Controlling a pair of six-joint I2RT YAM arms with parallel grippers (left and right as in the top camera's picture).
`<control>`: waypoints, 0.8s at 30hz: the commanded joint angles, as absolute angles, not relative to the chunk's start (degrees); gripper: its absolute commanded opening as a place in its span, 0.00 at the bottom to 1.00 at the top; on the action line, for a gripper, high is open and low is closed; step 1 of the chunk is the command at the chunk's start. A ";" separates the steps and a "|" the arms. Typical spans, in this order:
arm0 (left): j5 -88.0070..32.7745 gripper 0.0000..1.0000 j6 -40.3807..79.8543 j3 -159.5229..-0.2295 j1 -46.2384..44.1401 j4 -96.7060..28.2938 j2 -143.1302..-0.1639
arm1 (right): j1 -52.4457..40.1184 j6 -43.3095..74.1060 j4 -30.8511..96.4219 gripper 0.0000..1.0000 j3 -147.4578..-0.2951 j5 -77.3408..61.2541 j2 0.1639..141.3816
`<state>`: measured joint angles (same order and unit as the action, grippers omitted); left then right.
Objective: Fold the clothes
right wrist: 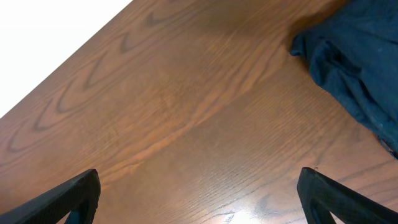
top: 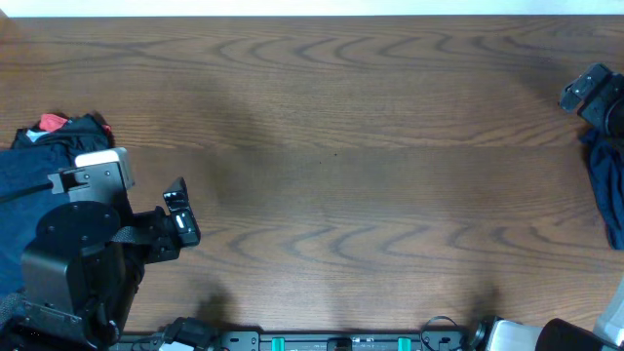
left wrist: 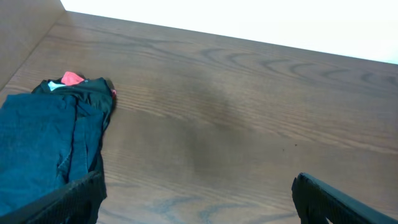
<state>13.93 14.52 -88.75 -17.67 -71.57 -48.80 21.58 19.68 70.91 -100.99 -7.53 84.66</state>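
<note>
A pile of dark navy clothes lies at the table's left edge, with a red piece showing at its far end. The left wrist view shows the same pile and the red piece. Another navy garment lies at the right edge and also shows in the right wrist view. My left gripper is open and empty over bare wood, to the right of the pile; its fingers are spread wide. My right gripper is open and empty above bare table, left of the navy garment.
The brown wooden table spans the view. The black object at the right edge just beyond the navy garment is my right gripper. The left arm's body covers the near left corner.
</note>
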 commanded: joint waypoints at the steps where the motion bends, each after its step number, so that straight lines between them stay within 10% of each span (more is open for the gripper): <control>1: 14.83 0.98 13.76 -89.01 -17.43 -71.59 -48.86 | 20.99 19.22 70.98 0.99 -100.97 -7.55 84.01; 9: 15.84 0.98 13.78 -89.01 -17.43 -72.03 -48.84 | 20.99 19.22 70.98 0.99 -100.97 -7.53 84.01; 24: 10.17 0.98 14.20 -76.79 -8.27 -35.77 -38.85 | 20.99 19.22 71.00 0.99 -100.97 -7.53 84.01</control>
<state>13.54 14.59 -80.38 -10.92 -39.68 -43.03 21.58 19.68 70.91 -100.97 -7.51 84.66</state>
